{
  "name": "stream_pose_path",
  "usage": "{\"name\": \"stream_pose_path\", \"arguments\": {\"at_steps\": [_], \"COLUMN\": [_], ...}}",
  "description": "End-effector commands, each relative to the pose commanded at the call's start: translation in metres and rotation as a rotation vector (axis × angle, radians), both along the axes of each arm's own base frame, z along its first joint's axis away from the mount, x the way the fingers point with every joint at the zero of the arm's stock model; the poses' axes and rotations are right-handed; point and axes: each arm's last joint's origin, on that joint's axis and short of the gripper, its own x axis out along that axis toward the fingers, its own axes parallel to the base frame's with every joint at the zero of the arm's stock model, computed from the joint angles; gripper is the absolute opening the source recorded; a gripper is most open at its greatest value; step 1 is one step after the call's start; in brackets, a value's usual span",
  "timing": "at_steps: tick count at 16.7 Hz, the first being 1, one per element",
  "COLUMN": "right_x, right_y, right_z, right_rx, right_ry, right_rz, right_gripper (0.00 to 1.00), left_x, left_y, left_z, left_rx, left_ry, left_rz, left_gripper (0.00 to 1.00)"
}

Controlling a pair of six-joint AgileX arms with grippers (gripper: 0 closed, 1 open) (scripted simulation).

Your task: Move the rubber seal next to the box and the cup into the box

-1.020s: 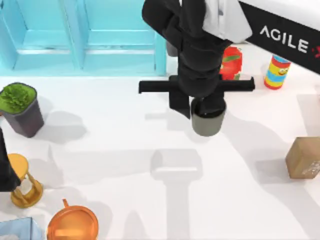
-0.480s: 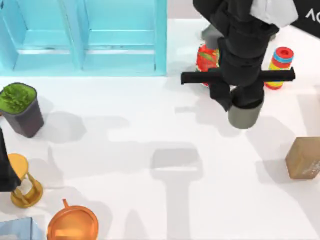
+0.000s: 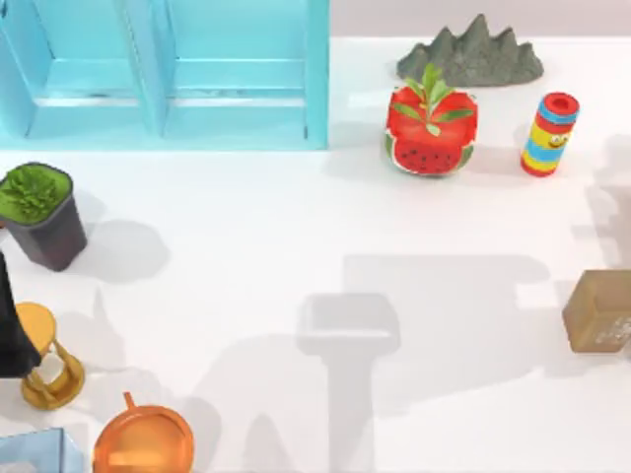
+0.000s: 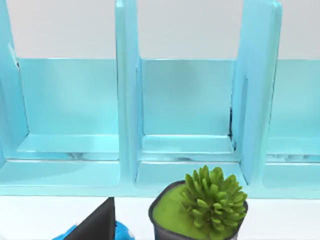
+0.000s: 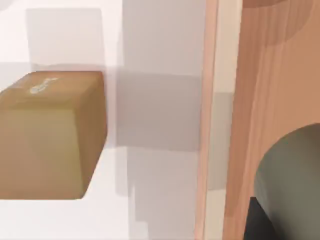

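Note:
The tan-brown rubber seal (image 3: 598,311) stands at the table's right edge, and the right wrist view shows it (image 5: 50,135) close by, with whitish marks on its top face. The dark grey-green cup (image 5: 292,180) sits close in that wrist view, in my right gripper (image 5: 285,220), which is shut on it beyond the table's right edge, over a wooden floor. The light blue box (image 3: 163,74) with its open compartments stands at the back left. My left arm (image 3: 8,330) is parked at the left edge, its gripper (image 4: 95,227) facing the box (image 4: 187,105).
A dark pot with a green plant (image 3: 39,215) stands in front of the box. An hourglass (image 3: 47,357) and an orange pot (image 3: 143,440) are front left. A watermelon-shaped pot (image 3: 430,130), a striped cylinder (image 3: 548,134) and a grey rock (image 3: 471,55) sit at the back right.
My right arm has carried the cup from beside the box off to the right and out of the top view. The watermelon pot and rock are now uncovered.

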Motion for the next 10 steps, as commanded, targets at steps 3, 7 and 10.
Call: {"name": "stream_pose_path", "arguments": {"at_steps": [3, 7, 10], "right_x": [-0.052, -0.103, -0.11], "right_y": [-0.06, -0.087, -0.09], "right_z": [-0.006, -0.016, -0.017], "right_rx": [0.018, 0.028, 0.027], "right_ry": [-0.008, -0.024, -0.03], "right_rz": [0.001, 0.0, 0.0], "right_gripper": [0.0, 0.0, 0.0], "left_x": [0.0, 0.0, 0.0], "left_y": [0.0, 0.0, 0.0], "left_z": [0.0, 0.0, 0.0], "left_rx": [0.0, 0.0, 0.0], "left_ry": [0.0, 0.0, 0.0], "left_rz": [0.0, 0.0, 0.0], "left_gripper": [1.0, 1.0, 1.0]}}
